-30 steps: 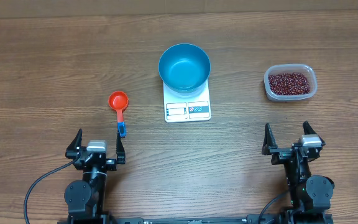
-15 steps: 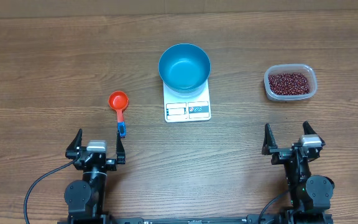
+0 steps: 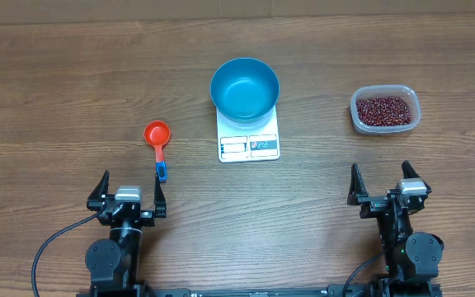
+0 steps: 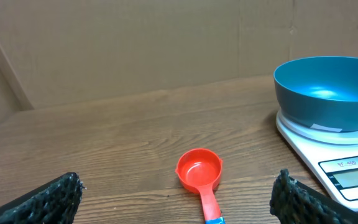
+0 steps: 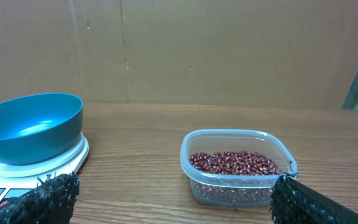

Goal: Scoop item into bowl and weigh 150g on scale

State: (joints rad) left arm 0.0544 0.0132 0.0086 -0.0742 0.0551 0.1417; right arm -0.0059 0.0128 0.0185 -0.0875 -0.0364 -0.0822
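beans [image 3: 383, 110]: lay heaped in clear tub [image 3: 355, 115], far right of table [image 3: 56, 91]; straight ahead of right gripper [image 3: 378, 175], well apart from it.
bowl [image 3: 245, 89]: sat on scale [image 3: 249, 146] at table centre, between the 2 arms; looked empty, no beans inside.
scale readout: faced the robot; too small to read.
scoop [image 3: 157, 142]: red cup on a blue-tipped handle; lay left of scale, apart from it.
scoop vs left gripper [image 3: 132, 181]: lay just ahead and slightly toward its right finger; long axis ran near-far, cup at far end, handle tip toward the robot.
nearer arm: left for scoop, right for tub.
left gripper state: jaws spread wide; held nothing, touched nothing.
right gripper state: jaws spread wide; empty, clear of tub.
step (judged): none of the task done; scoop pickup looked like step 1.
next move (judged): called for left gripper going forward and a bit right, jaws straddling the handle side to side, across its axis.
risk (judged): thin, flat handle could slip or spin if pinched near the tip.
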